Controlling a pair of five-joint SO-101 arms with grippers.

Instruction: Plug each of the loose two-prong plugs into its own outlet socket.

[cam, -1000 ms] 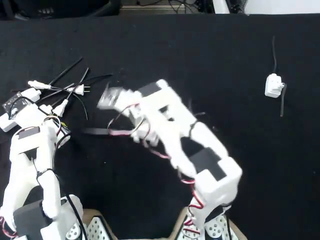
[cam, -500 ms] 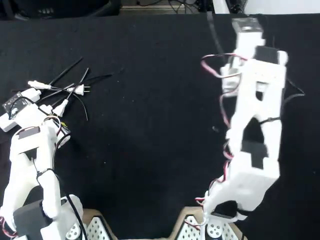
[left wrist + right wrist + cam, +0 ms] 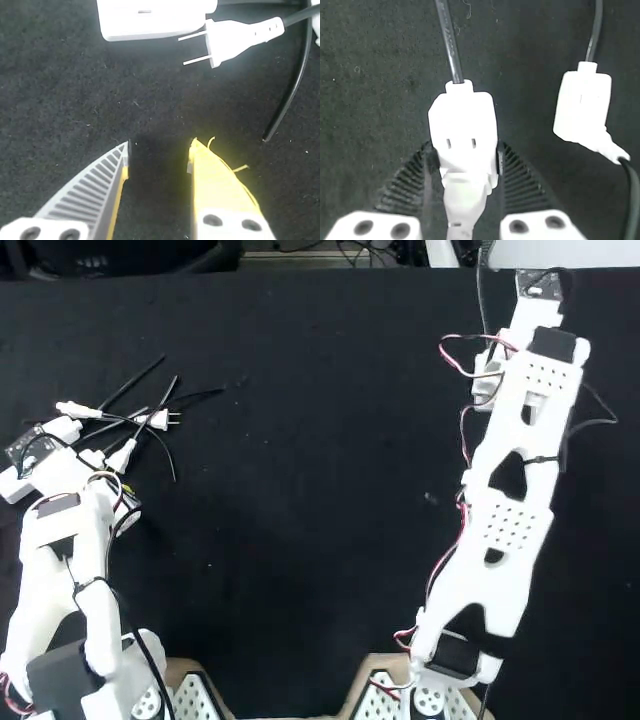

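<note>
- Black cloth point(image 3: 320, 370) covers the whole table in my high view. Past its far edge I see a narrow strip of room with dark cables point(image 3: 370, 252) trailing across it.
- The left arm point(image 3: 60, 540) sits at the near left corner. The right arm point(image 3: 510, 510) is stretched far out along the right side of the cloth.
- A bunch of loose plugs point(image 3: 155, 420) with black leads lies on the left of the cloth, just beyond the left arm's tip.
- The left gripper point(image 3: 159, 145) is partly open with bare cloth between its fingers, one finger grey point(image 3: 107, 175) and the other taped yellow point(image 3: 215, 185).
- Ahead of those fingers and well apart from them lies a white two-prong plug point(image 3: 235, 36). Its prongs are bare and their tips are just beside a white outlet block point(image 3: 150, 17), not seated in it.
- A black cable point(image 3: 292, 90) curves past the yellow finger's side.
- The right gripper point(image 3: 464, 150) is clamped on a white slotted socket point(image 3: 462, 125), with the ribbed fingers point(image 3: 520, 180) pressing on both of its flanks.
- Two slots show on its face and a black lead point(image 3: 447, 40) leaves its far end.
- A white piece point(image 3: 465, 205) sits against its near end between the fingers. I cannot tell whether that is a seated plug.
- Beside the grip, apart from the fingers, a second socket point(image 3: 582, 107) lies on the cloth.
</note>
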